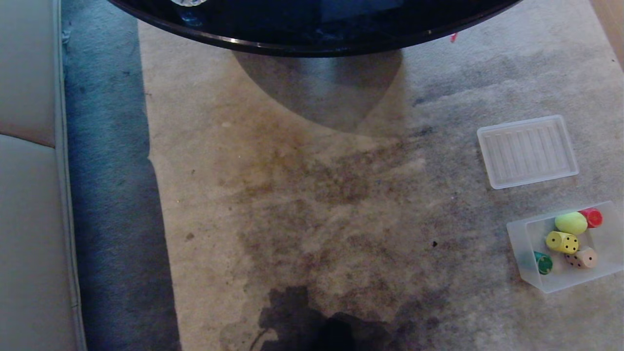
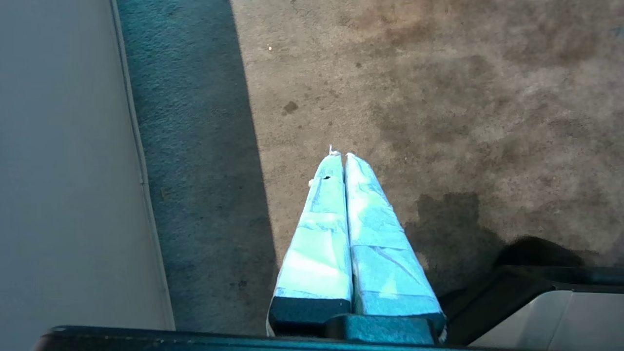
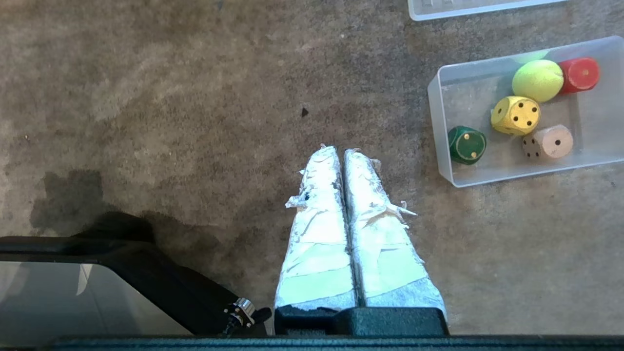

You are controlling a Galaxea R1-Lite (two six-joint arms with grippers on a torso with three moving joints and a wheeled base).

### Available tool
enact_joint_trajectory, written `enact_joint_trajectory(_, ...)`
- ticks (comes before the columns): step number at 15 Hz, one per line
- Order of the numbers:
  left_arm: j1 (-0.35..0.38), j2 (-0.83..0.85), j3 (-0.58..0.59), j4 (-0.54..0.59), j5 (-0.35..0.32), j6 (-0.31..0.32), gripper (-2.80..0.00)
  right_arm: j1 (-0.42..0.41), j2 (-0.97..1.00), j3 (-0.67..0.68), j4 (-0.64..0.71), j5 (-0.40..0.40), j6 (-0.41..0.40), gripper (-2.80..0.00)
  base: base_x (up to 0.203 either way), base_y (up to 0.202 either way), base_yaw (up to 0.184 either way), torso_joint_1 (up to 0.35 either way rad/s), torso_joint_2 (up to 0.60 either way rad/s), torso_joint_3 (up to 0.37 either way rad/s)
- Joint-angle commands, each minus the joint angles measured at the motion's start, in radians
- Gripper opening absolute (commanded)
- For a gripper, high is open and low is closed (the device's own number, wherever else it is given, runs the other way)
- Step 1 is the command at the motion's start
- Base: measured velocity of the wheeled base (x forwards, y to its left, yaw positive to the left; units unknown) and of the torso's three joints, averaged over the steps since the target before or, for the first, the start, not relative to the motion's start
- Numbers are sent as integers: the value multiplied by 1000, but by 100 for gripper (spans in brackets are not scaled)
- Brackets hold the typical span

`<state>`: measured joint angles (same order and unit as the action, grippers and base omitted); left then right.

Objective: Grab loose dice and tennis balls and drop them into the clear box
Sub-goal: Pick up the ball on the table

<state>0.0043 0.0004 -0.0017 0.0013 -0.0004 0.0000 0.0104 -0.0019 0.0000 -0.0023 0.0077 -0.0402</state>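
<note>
- Taped fingers of the right gripper (image 3: 341, 151) are pressed together over bare carpet (image 3: 146, 97), holding nothing, with the clear box (image 3: 441, 146) near them.
- Left gripper (image 2: 340, 155) is likewise closed and empty, hanging above the carpet beside a grey sofa edge (image 2: 58, 170).
- Inside the clear box lie a tennis ball (image 1: 571, 223), a yellow die (image 1: 562, 242), a dark green die (image 1: 542, 263), a beige die (image 1: 582, 258) and a red piece (image 1: 592, 217).
- Its ribbed lid (image 1: 527, 151) lies flat just beyond the box.
- No loose piece shows on the carpet.
- Judging by looks, the dice are light, hard and smooth, best pinched across opposite flat faces; the fuzzy ball gives slightly and wants a grip across its widest part.
</note>
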Motion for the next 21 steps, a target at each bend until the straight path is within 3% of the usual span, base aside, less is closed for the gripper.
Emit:
enact_joint_trajectory(1, 0, 1, 0, 0, 0, -3, -280, 0, 2, 2, -1, 0, 0, -280, 0, 0, 0, 0, 0, 0)
enact_joint_trajectory(10, 0, 1, 0, 0, 0, -3, -280, 0, 2, 2, -1, 0, 2, -280, 142, 0, 0, 2, 2, 2)
enact_joint_trajectory(21, 0, 1, 0, 0, 0, -6, -280, 0, 2, 2, -1, -1, 5, -280, 0, 0, 0, 0, 1, 25)
